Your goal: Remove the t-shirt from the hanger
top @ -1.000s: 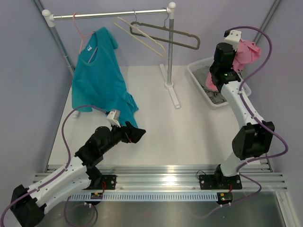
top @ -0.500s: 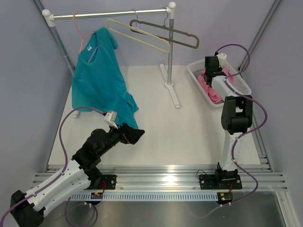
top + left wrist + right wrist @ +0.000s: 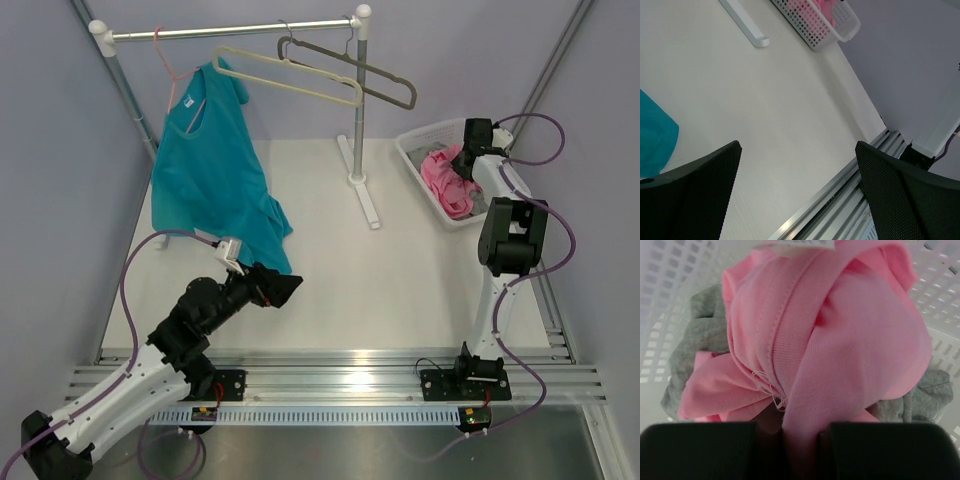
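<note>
1. My right hand (image 3: 800, 440) reaches into the white basket (image 3: 413, 150) at the far right of the tabletop (image 3: 400, 260), its fingers nearly closed and pinching a fold of the pink t-shirt (image 3: 840, 340).
2. The t-shirt lies bunched in that basket on top of a grey garment (image 3: 692, 340).
3. The cream hanger (image 3: 290, 78) hangs bare on the rail (image 3: 230, 31), beside a teal shirt (image 3: 210, 170).
4. My left hand (image 3: 285, 288) hovers over the tabletop near the teal shirt's hem, fingers spread wide and holding nothing

The t-shirt (image 3: 447, 180) lies in the basket (image 3: 408, 150), apparently atop another garment (image 3: 697, 332).
</note>
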Controlling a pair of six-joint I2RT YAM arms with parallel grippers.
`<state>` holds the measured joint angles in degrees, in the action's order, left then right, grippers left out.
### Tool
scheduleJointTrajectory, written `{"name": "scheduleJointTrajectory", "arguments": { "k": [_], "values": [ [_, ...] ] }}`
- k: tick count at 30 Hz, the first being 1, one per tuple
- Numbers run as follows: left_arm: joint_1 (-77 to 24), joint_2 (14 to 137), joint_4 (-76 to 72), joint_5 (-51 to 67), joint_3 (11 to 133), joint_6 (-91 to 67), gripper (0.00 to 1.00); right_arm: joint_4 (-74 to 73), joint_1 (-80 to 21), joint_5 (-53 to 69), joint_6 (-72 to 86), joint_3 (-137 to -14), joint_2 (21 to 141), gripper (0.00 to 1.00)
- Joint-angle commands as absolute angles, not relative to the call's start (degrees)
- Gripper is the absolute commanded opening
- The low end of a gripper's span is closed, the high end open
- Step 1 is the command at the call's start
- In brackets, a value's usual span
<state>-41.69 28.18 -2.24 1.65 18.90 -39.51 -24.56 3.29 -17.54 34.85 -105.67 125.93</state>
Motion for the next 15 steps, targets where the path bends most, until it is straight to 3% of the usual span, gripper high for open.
{"name": "scheduleJointTrajectory", "arguments": {
  "k": [1,5,8,15],
  "values": [
    [-42.01,28.12,-3.78,-1.39,18.72,-39.20,0.99,-28.21,3.78,-14.06,37.63,-106.43,126.65,0.19],
    [-42.01,28.21,-3.87,-2.20,18.72,-38.94,0.99,-29.18,3.87,-12.92,34.37,-107.49,124.46,0.67],
    [-42.01,27.86,-3.69,-3.25,18.63,-38.50,0.99,-29.09,3.87,-12.39,31.82,-107.23,120.51,0.80],
    [-42.01,27.77,-4.04,-2.81,18.72,-38.76,0.99,-31.90,3.87,-12.40,26.99,-108.11,111.89,0.81]
  ]
}}
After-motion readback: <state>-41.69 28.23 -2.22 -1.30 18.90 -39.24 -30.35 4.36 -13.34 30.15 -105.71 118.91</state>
